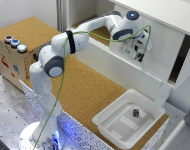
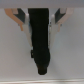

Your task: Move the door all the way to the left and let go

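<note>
The door [image 1: 155, 55] is the large flat white panel on the front of the white cabinet [image 1: 160, 12] at the exterior view's upper right. My gripper [image 1: 138, 51] is up against the door's face. In the wrist view a black vertical handle [image 2: 40, 42] stands on the white door [image 2: 12, 57] and runs between my fingers [image 2: 20, 17]. The jaws lie against both sides of the handle, shut on it. A dark opening [image 1: 178, 60] shows at the door's right edge in the exterior view.
A white plastic tray [image 1: 117, 125] with a small dark object [image 1: 136, 113] sits on the cork tabletop [image 1: 90, 90] below the cabinet. A wooden box [image 1: 12, 57] with coloured buttons stands at the exterior view's left. The green cable [image 1: 62, 95] hangs along the arm.
</note>
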Available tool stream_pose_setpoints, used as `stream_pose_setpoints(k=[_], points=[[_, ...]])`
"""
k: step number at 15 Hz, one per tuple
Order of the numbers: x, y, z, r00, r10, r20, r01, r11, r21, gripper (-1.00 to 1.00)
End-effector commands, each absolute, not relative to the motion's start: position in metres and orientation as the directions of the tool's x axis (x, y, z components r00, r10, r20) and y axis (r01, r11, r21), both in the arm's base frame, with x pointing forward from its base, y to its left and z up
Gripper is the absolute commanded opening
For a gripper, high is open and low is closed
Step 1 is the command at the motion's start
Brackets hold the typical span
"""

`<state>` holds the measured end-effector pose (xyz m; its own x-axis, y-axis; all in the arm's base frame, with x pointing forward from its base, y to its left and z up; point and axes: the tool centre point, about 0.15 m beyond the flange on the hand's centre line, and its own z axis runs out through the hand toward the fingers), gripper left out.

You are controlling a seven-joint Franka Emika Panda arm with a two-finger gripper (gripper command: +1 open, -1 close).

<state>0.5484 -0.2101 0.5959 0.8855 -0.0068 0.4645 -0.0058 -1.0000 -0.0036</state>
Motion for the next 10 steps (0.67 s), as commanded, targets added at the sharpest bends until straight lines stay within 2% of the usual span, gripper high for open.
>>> stream_pose_setpoints(k=[1,10], points=[[0.58,-0.134,0.586,0.84,-0.013,0.542,-0.089,-0.99,0.114,-1.0],[0.601,-0.043,0.585,0.847,0.065,0.528,0.0,-0.992,0.123,-1.0]])
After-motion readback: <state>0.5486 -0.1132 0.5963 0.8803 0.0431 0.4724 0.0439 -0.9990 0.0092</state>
